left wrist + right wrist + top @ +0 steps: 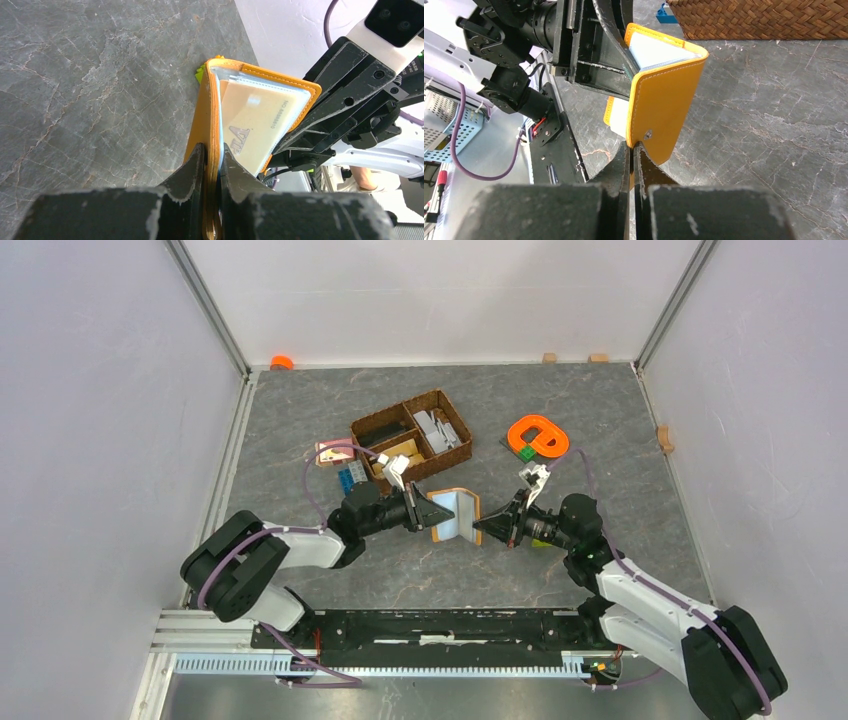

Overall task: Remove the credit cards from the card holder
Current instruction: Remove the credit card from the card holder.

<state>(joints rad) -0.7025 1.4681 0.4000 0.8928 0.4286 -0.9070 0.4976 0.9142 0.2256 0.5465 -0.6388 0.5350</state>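
Card holder (455, 515) is clamped by left fingers (192, 172) at nine o'clock, right fingers (649, 170) at three; covers should be held spread.

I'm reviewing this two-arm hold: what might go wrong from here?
1. The left end effector and right end effector each pinch only a cover edge of the card holder; a tug may slip one free.
2. Neither is free to pull the tan card; letting go may let the holder swing shut.
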